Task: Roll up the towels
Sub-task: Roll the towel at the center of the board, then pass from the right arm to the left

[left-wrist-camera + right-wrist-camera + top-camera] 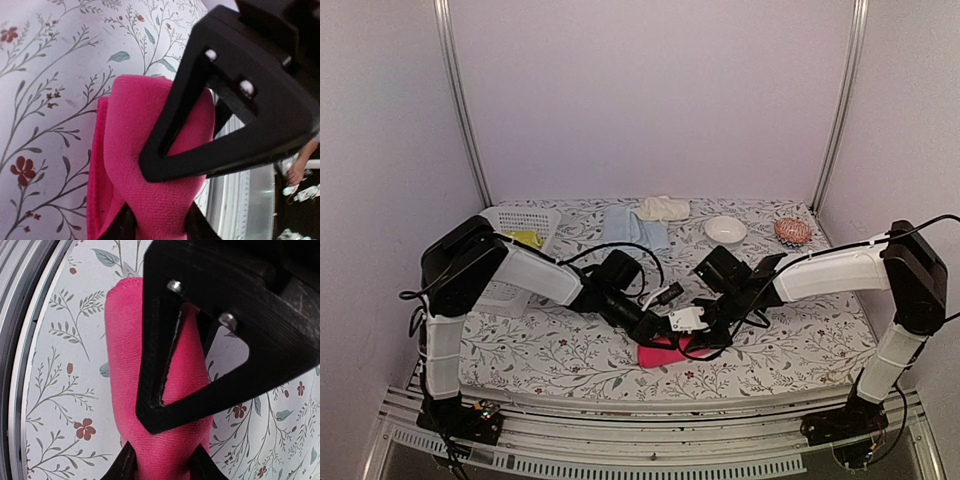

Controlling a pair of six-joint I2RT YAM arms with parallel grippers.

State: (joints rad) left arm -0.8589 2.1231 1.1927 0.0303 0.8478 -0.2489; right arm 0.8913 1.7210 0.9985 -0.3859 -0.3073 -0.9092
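Looking through both wrist cameras, we see the pink towel [132, 120] clamped at once by the left tool [160, 230] and the right tool [165, 467]. Each tool is partly closed, its fingers pressing the cloth between them. The pink towel is bunched into a thick roll on the floral tabletop [800, 340]. Well behind the pink towel we see the light blue towel [632, 228] and the cream towel [663, 208]. Behind it to the left, the yellow-green towel [527, 239] sits in a white basket [520, 218].
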